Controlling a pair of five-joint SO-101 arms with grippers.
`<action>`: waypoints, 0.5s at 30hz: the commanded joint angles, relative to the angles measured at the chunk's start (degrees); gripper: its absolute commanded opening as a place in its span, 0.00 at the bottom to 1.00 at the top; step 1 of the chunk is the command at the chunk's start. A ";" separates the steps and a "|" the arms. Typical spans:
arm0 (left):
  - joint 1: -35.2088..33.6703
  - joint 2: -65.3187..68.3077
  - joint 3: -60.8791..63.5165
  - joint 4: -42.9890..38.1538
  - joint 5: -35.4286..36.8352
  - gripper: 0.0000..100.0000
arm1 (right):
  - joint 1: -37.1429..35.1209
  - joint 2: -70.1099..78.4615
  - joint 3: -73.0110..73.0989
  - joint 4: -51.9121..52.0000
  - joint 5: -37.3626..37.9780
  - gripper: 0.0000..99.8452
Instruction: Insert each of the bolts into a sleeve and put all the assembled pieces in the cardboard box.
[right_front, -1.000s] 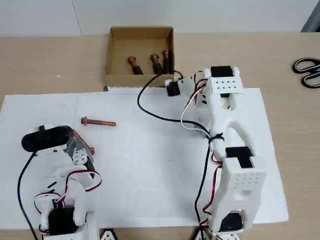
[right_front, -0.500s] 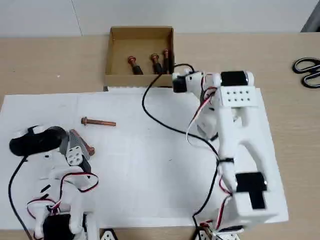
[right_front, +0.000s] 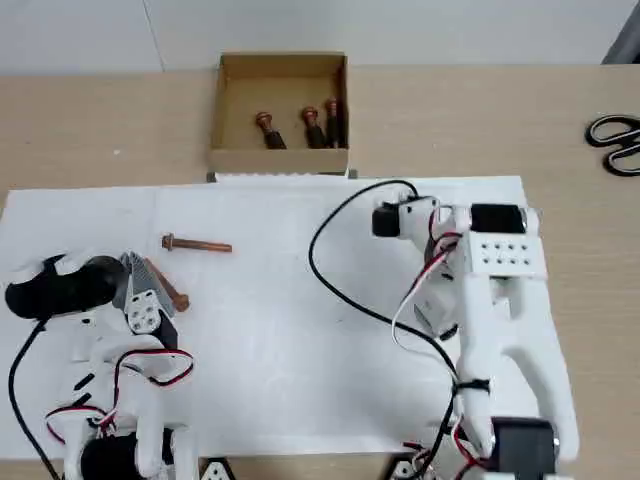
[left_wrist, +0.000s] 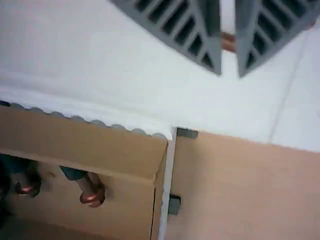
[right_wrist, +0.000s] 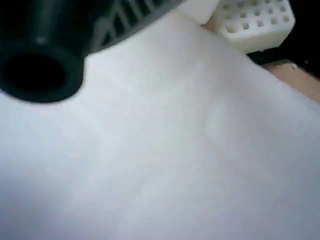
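Note:
The cardboard box (right_front: 228, 110) stands at the far edge of the white paper (right_front: 300, 330), and three bolts in dark sleeves (right_front: 312, 125) lie inside it. One loose copper bolt (right_front: 197, 243) lies on the paper's left part. At the near left my left gripper (right_front: 150, 287) is empty beside another copper bolt (right_front: 172, 291), and the loose one shows between the grey fingers (left_wrist: 200, 35) as a copper sliver (left_wrist: 228, 42). My right gripper (right_wrist: 85, 35) is shut on a black sleeve (right_wrist: 40, 75), its open bore facing the camera, low over the paper. The right arm (right_front: 495, 270) hides that gripper from above.
Scissors (right_front: 615, 140) lie on the wooden table at the far right. The box corner and two sleeved bolts (left_wrist: 90, 192) appear beyond the left gripper. A white perforated arm part (right_wrist: 255, 25) sits at the paper's edge. A black cable (right_front: 330, 285) loops over the paper's middle.
The right arm has drawn back from beside the box toward the near side, over the paper. The left arm has shifted a little to the left.

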 joint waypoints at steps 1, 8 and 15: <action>1.76 -0.26 -2.68 -2.73 -1.32 0.01 | 1.63 -4.88 3.69 -1.54 1.05 0.01; 5.63 -0.18 -5.32 -2.81 -1.32 0.01 | 1.89 -9.27 9.76 -2.68 0.97 0.01; 6.59 14.07 -16.84 -2.90 -0.88 0.01 | 1.98 -13.05 13.54 -3.47 0.79 0.01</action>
